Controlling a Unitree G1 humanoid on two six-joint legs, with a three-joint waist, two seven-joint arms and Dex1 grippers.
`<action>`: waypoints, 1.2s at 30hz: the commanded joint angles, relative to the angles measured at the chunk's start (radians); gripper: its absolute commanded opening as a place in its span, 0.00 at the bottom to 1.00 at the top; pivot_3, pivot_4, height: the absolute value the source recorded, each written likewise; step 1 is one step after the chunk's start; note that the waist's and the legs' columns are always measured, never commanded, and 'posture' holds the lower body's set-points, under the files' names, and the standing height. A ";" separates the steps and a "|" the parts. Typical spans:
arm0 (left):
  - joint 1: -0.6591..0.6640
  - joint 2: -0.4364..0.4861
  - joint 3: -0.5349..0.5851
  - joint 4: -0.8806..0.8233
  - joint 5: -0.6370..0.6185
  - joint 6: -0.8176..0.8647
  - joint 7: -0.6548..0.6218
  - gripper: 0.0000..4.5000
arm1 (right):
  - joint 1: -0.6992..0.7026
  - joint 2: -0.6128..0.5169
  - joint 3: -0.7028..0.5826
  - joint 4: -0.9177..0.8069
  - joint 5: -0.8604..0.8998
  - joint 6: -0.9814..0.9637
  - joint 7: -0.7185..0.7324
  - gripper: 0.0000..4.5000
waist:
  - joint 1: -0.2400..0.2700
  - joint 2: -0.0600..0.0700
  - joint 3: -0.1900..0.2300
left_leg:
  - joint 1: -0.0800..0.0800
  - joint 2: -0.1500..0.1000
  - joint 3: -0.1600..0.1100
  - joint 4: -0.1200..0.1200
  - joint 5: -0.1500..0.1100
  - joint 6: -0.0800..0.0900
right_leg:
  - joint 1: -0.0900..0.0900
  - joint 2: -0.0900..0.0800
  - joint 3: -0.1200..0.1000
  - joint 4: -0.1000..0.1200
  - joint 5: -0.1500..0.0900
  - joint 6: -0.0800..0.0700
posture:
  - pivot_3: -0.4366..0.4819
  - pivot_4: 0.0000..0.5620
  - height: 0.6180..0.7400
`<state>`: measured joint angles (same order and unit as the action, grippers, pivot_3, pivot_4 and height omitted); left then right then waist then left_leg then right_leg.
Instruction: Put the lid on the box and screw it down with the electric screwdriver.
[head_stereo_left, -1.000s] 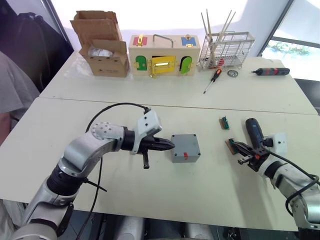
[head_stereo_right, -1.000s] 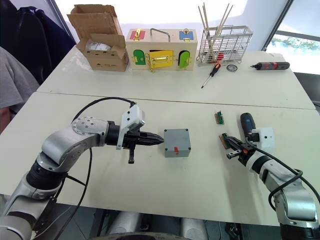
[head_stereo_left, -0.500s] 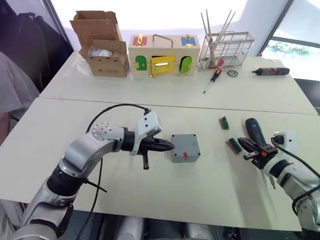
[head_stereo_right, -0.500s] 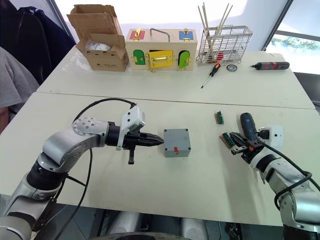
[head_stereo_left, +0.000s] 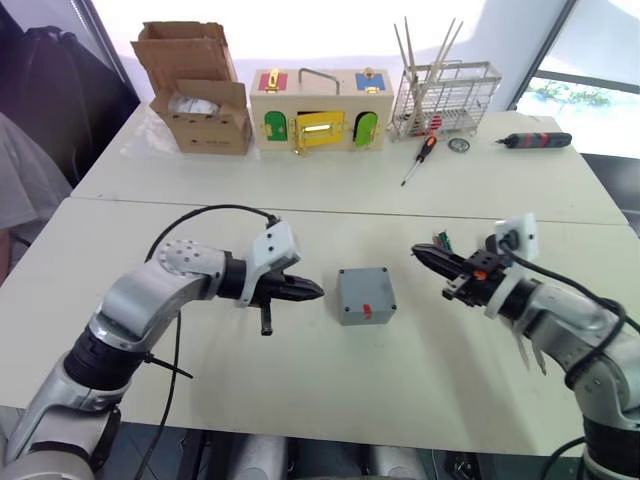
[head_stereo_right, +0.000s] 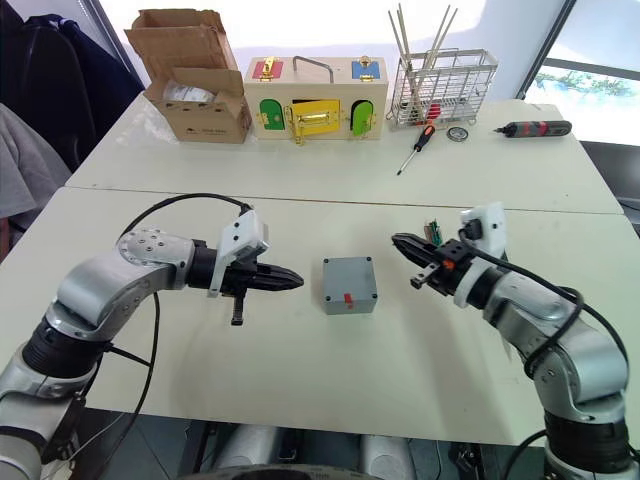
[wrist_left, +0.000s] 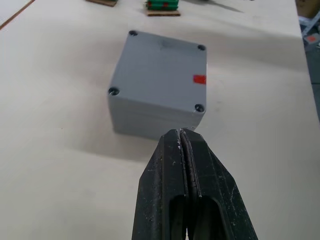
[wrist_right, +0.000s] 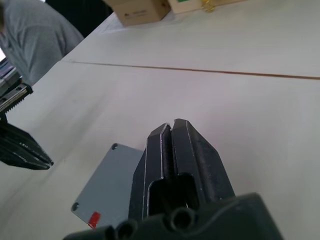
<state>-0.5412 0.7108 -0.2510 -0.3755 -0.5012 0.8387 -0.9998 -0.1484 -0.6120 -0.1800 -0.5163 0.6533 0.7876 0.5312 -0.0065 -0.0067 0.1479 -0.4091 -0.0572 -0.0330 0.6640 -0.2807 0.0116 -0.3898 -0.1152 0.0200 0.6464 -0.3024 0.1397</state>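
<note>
Grey box is sitting near the middle of the near bench, its lid already lying flush on top with a screw hole at each corner and a small red mark facing the near edge. Left end effector is hovering just beside the box on its left-edge side, fingers pressed fully together and gripping nothing, tips pointing at the box without touching it. Right end effector is hanging above the bench on the other side of the box, a little nearer the far edge, its fingers likewise closed tight. A small green circuit board is lying just behind that end effector.

Across the seam, on the far bench, a slim red-and-black hand screwdriver is lying at an angle in front of a wire rack holding thin sticks. A dark driver with red bands is resting toward the right edge. A wooden box with coloured doors is standing along the far edge, and an open cardboard box is standing toward the far left corner.
</note>
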 joint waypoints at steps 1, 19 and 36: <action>0.007 0.007 0.030 -0.060 -0.017 0.006 0.013 0.00 | -0.025 0.001 0.032 0.021 -0.028 -0.035 0.016 0.01 | 0.000 0.000 0.000 | 0.000 0.000 0.000 0.000 0.000 0.000 | 0.000 0.000 0.000 0.000 0.000 0.000 | 0.48 0.27 0.99; 0.031 0.000 0.023 -0.095 -0.037 0.036 0.058 0.00 | -0.016 0.035 0.091 0.046 -0.073 -0.070 0.045 0.01 | -0.004 0.000 0.000 | 0.000 0.000 0.000 0.000 0.000 0.000 | -0.001 0.000 0.000 0.001 0.000 0.000 | 0.48 0.27 0.99; 0.027 -0.003 0.015 -0.084 -0.026 0.026 0.058 0.00 | -0.012 0.050 0.128 0.076 -0.118 -0.097 0.046 0.01 | -0.004 0.000 0.000 | 0.000 0.000 0.000 0.000 0.000 0.000 | -0.001 0.000 0.000 0.001 0.000 0.000 | 0.48 0.27 0.99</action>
<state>-0.5043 0.7071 -0.2438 -0.4436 -0.5316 0.8818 -0.9410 -0.1505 -0.5689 -0.0513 -0.4285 0.5402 0.7109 0.5757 -0.0101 -0.0067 0.1480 -0.4091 -0.0572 -0.0328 0.6639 -0.2807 0.0116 -0.3908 -0.1151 0.0200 0.6471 -0.3024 0.1397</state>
